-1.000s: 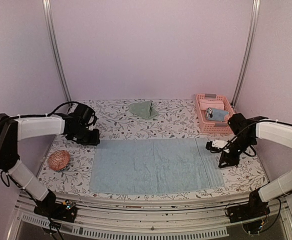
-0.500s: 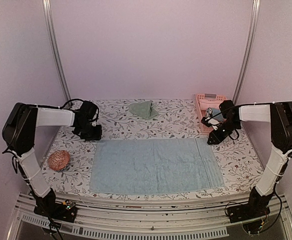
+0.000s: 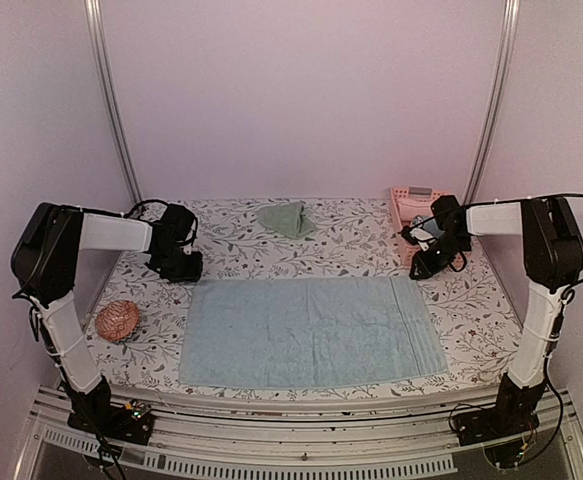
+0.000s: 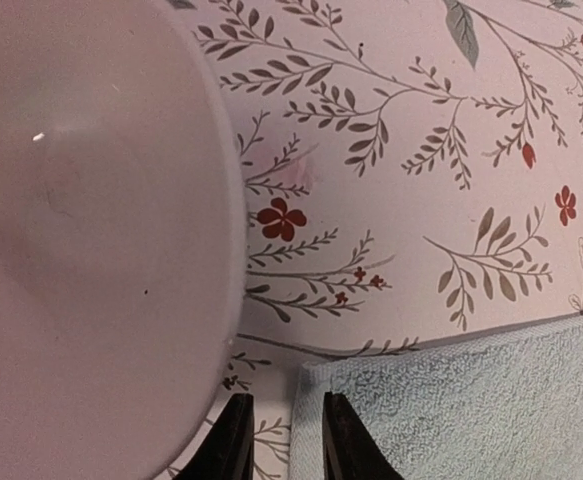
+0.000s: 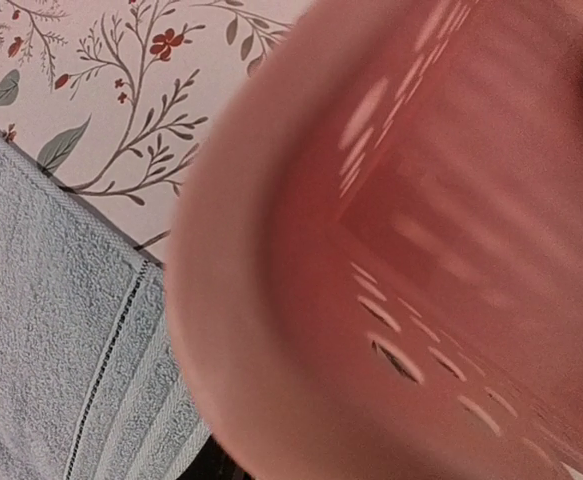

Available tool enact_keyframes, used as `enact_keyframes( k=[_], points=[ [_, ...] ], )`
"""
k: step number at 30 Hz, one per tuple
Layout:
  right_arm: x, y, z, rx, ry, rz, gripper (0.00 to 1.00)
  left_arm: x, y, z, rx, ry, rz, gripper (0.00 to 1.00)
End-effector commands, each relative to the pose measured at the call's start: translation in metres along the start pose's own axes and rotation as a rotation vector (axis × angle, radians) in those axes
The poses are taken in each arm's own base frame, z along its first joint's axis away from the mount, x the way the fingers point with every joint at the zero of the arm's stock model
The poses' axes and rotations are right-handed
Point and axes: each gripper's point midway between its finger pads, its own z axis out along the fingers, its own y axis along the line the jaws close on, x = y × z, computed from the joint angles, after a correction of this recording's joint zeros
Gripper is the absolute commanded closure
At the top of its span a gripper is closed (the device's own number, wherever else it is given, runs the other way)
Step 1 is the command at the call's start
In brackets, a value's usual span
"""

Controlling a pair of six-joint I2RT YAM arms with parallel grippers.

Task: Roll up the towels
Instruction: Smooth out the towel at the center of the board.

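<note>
Top external: light blue towel (image 3: 311, 330) lies flat, long axis left-right.

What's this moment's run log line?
light blue towel: flat, unrolled | left end effector: at its far-left corner | right end effector: beside pink basket | green towel: bunched

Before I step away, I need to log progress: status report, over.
Left gripper open at blue towel, far-left corner. Right gripper near far-right corner, jaws unseen. Towel flat, unrolled. Pink basket crowds right gripper.

light: soft, even, pinkish | shadows: faint | blur: basket (image 5: 371, 250) out of focus, right wrist (very close)
</note>
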Motion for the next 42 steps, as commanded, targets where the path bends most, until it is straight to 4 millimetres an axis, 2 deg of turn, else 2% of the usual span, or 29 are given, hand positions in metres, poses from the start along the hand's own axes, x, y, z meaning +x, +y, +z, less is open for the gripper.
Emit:
enact_keyframes(
  k=[1, 6, 11, 14, 16, 21, 23, 31, 36, 42],
  points=[
    [-0.009, -0.012, 0.01, 0.024, -0.017, 0.031, 0.7, -0.001, 0.002, 0.006, -0.007, 0.002, 0.009, 0.75],
    [-0.013, -0.015, 0.021, 0.02, -0.019, 0.037, 0.71, 0.002, -0.002, 0.008, 0.014, 0.017, 0.015, 0.79],
    [-0.004, -0.014, 0.034, -0.001, 0.016, 0.04, 0.73, 0.004, 0.0, 0.008, 0.005, 0.02, 0.017, 0.8],
    [0.002, -0.009, 0.037, -0.029, 0.034, 0.039, 0.78, 0.005, 0.002, 0.007, 0.001, 0.021, 0.019, 0.81],
    [0.003, -0.006, 0.036, -0.044, 0.037, 0.04, 0.8, 0.006, 0.002, 0.007, 0.001, 0.022, 0.021, 0.82],
    [0.004, 0.001, 0.032, -0.074, 0.038, 0.032, 0.94, 0.004, 0.004, 0.005, -0.012, 0.014, 0.023, 0.84],
    [0.005, 0.0, 0.028, -0.061, 0.034, 0.025, 0.97, 0.001, 0.006, 0.002, -0.021, 0.003, 0.02, 0.86],
    [-0.005, -0.009, 0.002, 0.029, -0.037, -0.007, 0.97, -0.005, 0.008, -0.011, -0.025, -0.044, 0.029, 0.88],
    [-0.001, -0.011, 0.006, 0.037, -0.027, -0.005, 0.97, -0.005, 0.009, -0.01, -0.031, -0.043, 0.028, 0.79],
    [0.001, -0.008, 0.01, 0.019, -0.02, -0.004, 0.97, -0.003, 0.001, -0.006, 0.009, -0.029, 0.047, 0.79]
  ],
)
